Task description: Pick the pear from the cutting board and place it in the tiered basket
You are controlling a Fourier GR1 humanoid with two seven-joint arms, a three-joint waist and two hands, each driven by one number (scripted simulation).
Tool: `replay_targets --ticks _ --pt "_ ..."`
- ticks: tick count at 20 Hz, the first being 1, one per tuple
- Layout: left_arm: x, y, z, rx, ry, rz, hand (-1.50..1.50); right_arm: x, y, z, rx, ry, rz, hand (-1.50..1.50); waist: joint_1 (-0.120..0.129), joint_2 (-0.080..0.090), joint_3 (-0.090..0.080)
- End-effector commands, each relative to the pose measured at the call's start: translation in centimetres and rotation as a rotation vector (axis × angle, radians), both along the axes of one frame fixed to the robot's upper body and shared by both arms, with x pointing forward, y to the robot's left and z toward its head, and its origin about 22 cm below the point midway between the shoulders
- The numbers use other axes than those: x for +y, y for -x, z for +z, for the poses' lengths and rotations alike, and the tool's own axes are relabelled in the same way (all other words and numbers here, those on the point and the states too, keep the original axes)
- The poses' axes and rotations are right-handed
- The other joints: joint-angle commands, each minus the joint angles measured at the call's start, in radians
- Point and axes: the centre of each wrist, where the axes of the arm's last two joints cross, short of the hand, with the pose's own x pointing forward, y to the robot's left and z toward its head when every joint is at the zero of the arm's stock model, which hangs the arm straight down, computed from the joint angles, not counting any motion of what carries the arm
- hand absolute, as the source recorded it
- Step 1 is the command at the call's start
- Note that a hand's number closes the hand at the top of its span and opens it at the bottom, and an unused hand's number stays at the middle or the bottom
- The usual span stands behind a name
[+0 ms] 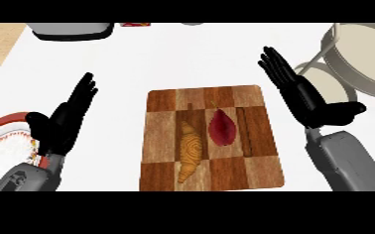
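On checkered wooden cutting board (pixel 164 105): dark red pear (pixel 222 127) beside golden croissant (pixel 190 151); black left hand (pixel 64 120), black right hand (pixel 300 91) spread, flanking

Both arms come up from the bottom edge of the frame. The left forearm (pixel 26 177) shows only as a short grey stub at the lower left. Above it, the left hand (pixel 64 121) is held flat, with straight fingers (pixel 84 91) slanting up and to the right and the thumb jutting out toward the left edge. The right forearm (pixel 343 158) fills the lower right corner. The right hand (pixel 304 96) sits higher in the frame, its fingers straight and leaning up and to the left, its thumb splayed to the right. Neither hand grips anything.
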Motion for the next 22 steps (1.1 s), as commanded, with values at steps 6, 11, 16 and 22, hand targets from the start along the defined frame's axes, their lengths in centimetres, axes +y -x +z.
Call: replay_targets --ticks 6,11,16,22 --pt "5.3 -1.3 2.2 -0.112 -0.289 0.197 0.00 1.5 2.1 -2.1 0.194 -0.186 -0.543 1.50 -0.019 -0.022 -0.017" --pt "4.9 0.3 0.5 -0.037 -0.256 0.184 0.00 -4.8 6.2 -8.6 0.404 0.055 -1.120 -1.50 -0.045 -0.025 -0.023" --pt "3.9 -0.5 0.7 -0.055 -0.257 0.169 0.00 0.7 8.3 -5.0 0.325 0.099 -1.105 -1.50 -0.033 -0.028 -0.025" --pt "3.4 -0.5 1.4 -0.054 -0.275 0.130 0.00 -1.4 10.2 -3.6 0.506 0.502 -0.831 -1.50 0.002 -0.026 -0.030"
